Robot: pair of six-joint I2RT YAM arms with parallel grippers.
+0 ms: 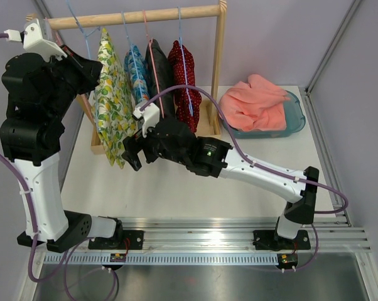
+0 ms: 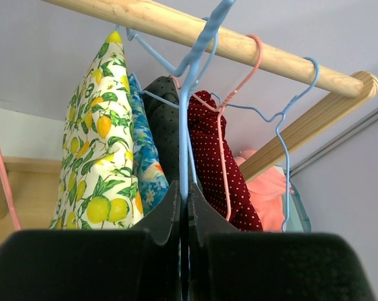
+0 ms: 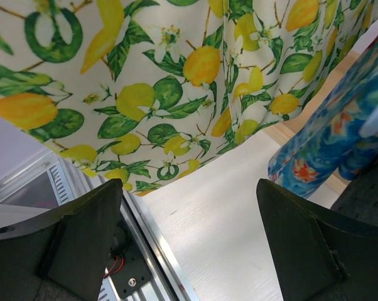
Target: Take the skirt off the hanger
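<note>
The skirt point(image 1: 113, 103), white with a lemon and leaf print, hangs from a blue wire hanger point(image 1: 81, 28) at the left end of the wooden rod point(image 1: 139, 17). My left gripper point(image 1: 90, 63) is up beside the skirt's top, shut on the hanger's blue wire point(image 2: 184, 125), which runs up between the jaws to the rod. The skirt point(image 2: 98, 144) shows to the left of that wire in my left wrist view. My right gripper point(image 1: 131, 157) is open just below the skirt's lower hem point(image 3: 176, 81), with the white table and the metal rail seen between its fingers point(image 3: 189, 185).
Further right on the rod hang a blue floral garment point(image 1: 137, 75), a black dotted one point(image 1: 161, 75) and a red polka-dot one point(image 1: 184, 81). A blue basin point(image 1: 296, 116) of pink cloth sits at the back right. An aluminium rail point(image 1: 208, 229) runs along the near edge.
</note>
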